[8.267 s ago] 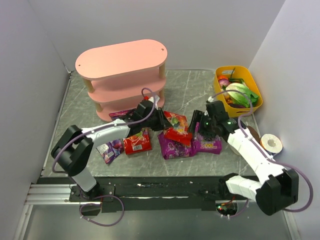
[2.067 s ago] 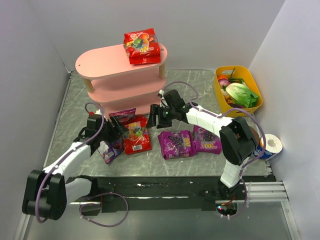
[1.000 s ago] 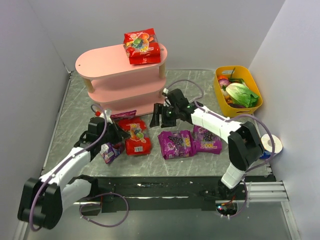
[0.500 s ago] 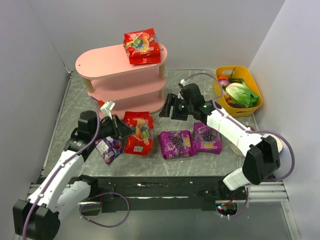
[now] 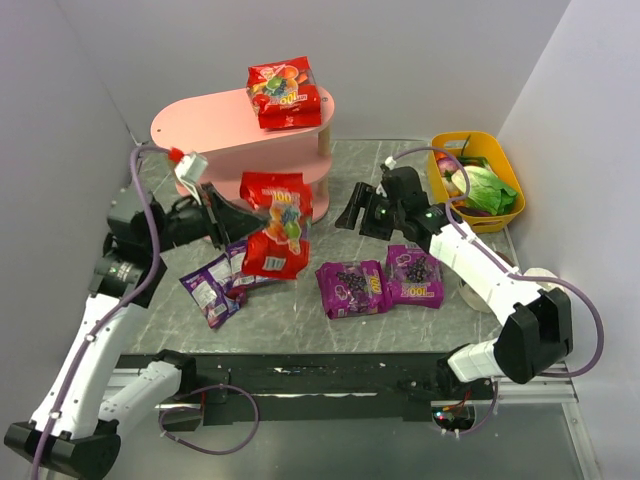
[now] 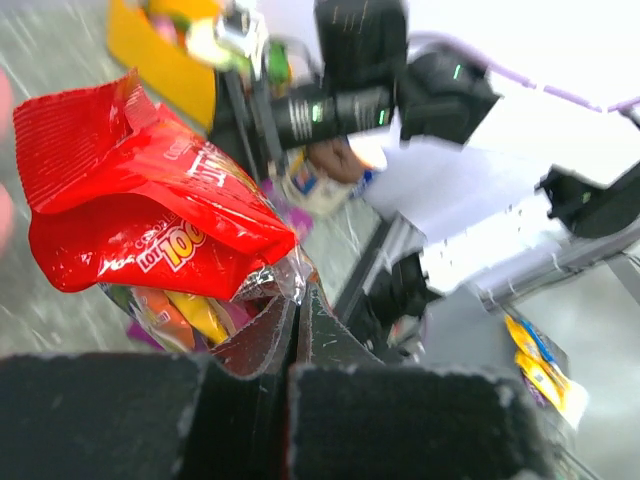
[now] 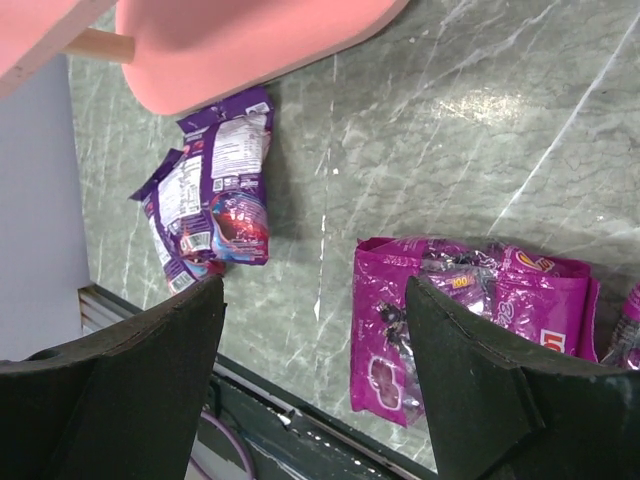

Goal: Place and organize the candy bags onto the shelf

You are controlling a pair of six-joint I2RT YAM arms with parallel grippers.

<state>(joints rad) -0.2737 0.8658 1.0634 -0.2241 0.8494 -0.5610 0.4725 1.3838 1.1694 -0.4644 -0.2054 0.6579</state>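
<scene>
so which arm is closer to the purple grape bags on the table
Right. The right fingers, open, hover just behind the grape bags, toward the shelf. The left fingers, shut on a red bag, are farther off, left of them.

The pink shelf [image 5: 215,125] has 3 oval tiers on pale wooden posts and stands at the back left of the table [image 5: 369,167]. 1 red bag [image 5: 284,92] lies flat on the right end of its top tier. The second red bag [image 5: 278,222] hangs clear of the table in front of the shelf, pinched at its edge by the left gripper [image 6: 297,305]. 2 blue-violet bags [image 5: 212,287] lie on the table, apparently overlapping. To their right, 2 magenta bags [image 5: 352,287] lie flat side by side, touching.
</scene>
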